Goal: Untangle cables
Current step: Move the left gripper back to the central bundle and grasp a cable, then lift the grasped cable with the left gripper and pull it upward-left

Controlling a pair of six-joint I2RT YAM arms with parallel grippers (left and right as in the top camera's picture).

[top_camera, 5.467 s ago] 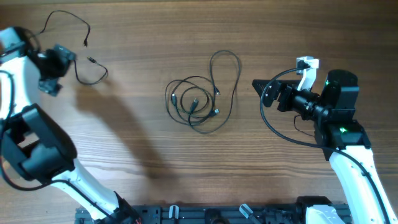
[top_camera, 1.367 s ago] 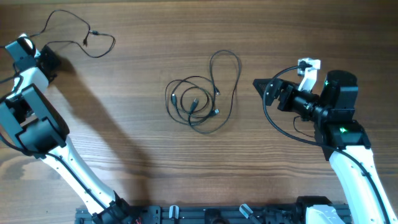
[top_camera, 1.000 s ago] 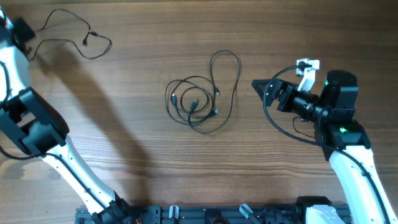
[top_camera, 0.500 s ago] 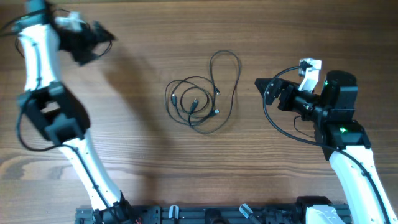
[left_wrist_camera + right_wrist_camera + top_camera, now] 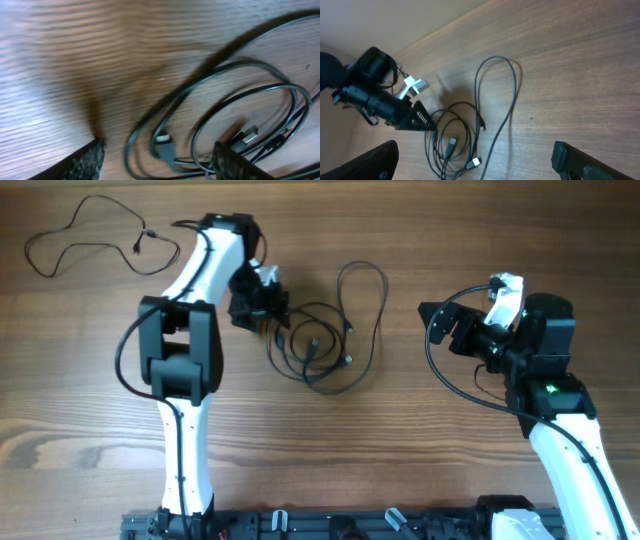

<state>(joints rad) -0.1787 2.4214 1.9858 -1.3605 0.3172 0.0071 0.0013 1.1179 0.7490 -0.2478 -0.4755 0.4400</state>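
Left hand (image 5: 278, 312) wide open, tangled cables (image 5: 325, 352) just ahead — right hand (image 5: 432, 325) wide too, well apart from them.

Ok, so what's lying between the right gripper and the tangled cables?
Only bare wooden table lies between the right gripper and the tangled cables; the overhead view shows this.

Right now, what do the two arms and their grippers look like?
Left arm: white links, black joint housings. Right arm: the same, with green lights on its black housings and a thick black cord looping beside it. The left gripper and right gripper are black, each with a small white part; fingers are dark, textured wedges.
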